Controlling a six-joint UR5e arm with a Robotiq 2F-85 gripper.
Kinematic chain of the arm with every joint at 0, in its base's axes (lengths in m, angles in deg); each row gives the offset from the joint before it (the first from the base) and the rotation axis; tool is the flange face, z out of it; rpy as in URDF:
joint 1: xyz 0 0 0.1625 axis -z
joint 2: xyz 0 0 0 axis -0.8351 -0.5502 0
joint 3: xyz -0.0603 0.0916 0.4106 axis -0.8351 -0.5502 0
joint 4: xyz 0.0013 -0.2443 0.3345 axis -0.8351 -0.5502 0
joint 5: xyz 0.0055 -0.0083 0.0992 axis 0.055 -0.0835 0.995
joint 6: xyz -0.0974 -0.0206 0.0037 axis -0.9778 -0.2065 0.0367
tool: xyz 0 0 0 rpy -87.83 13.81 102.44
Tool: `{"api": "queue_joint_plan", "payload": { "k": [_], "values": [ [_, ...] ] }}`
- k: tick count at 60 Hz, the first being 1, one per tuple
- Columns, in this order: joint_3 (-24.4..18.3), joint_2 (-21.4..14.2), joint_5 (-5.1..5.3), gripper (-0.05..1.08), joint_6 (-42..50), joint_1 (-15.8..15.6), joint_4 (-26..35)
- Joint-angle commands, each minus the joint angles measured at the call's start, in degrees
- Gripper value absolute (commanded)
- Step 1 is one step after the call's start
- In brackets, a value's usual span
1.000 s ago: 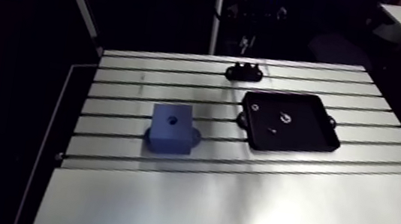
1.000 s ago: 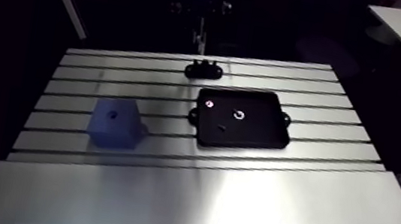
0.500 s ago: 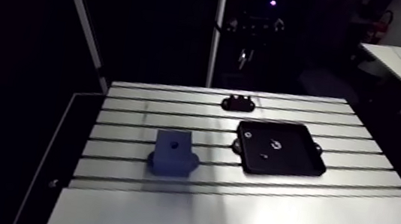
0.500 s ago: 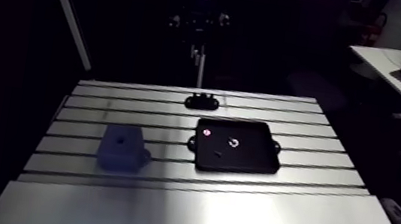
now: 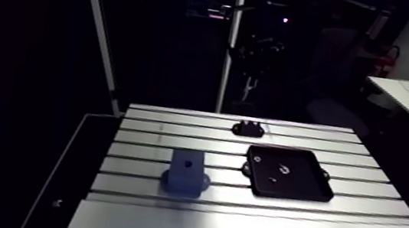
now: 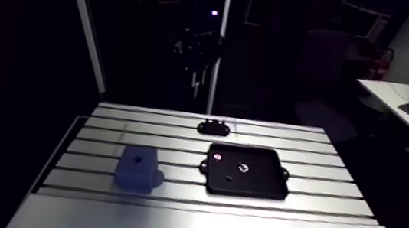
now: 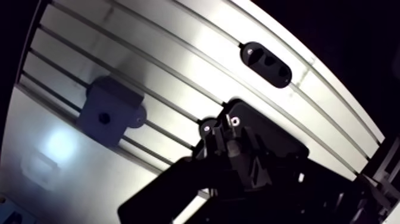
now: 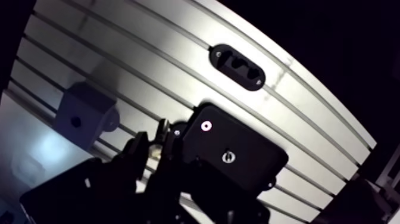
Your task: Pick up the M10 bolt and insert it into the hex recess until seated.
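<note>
Gripper [image 8: 156,146] hung above the slotted table [image 6: 316,217], near the black tray [image 6: 274,189]; open or closed, couldn't tell, too dark. Small parts [image 8: 228,156] lay in the tray, couldn't tell which was the M10 bolt. Blue block [image 6: 138,171] with a top hole sat apart beside the tray.

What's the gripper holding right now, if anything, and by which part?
Cannot tell: the gripper shows only as a dark shape before the black tray, where small parts lie.
</note>
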Motion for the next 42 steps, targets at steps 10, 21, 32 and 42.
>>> {"api": "queue_joint_plan", "payload": {
  "k": [10,21,32,42],
  "values": [
    [0.0,0.1,-2.64,0.77,-2.2,-6.2,2.8],
    [0.6,0.5,-3.75,0.78,-2.0,-8.9,3.5],
    [2.4,-0.4,-3.91,0.79,-0.8,-10.4,4.7],
    [3.4,-0.8,-3.76,0.8,-0.7,-10.4,4.7]
  ]
}}
